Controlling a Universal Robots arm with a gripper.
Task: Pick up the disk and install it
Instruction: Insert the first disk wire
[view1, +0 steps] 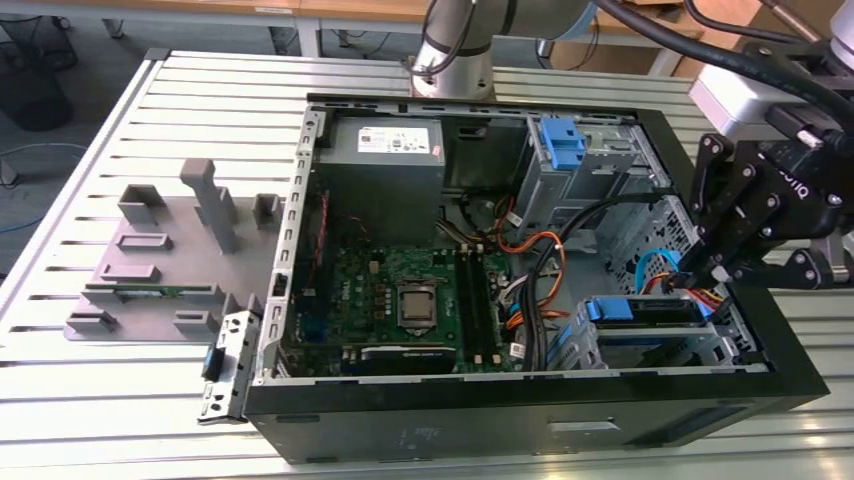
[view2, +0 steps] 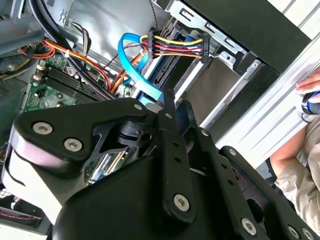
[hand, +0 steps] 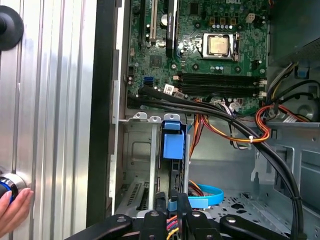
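The pincer (view2: 170, 107), fingers slightly open, hangs above the disk (view1: 646, 310) seated in its bay.

Your gripper (view1: 697, 272) sits at the right of the exterior view, hemmed in by the drive cage (view1: 654, 335) below and the case's black wall (view1: 781, 340) beside it. Orange and black cables (view1: 541, 290) cross the middle. The open passage lies over the motherboard (view1: 400, 300), center-left. A person's hand (hand: 12, 212) rests outside the case.

Matt black metal gripper (view1: 721, 265), glossy blue plastic carrier (hand: 173, 145), ribbed aluminium table (view1: 80, 380).
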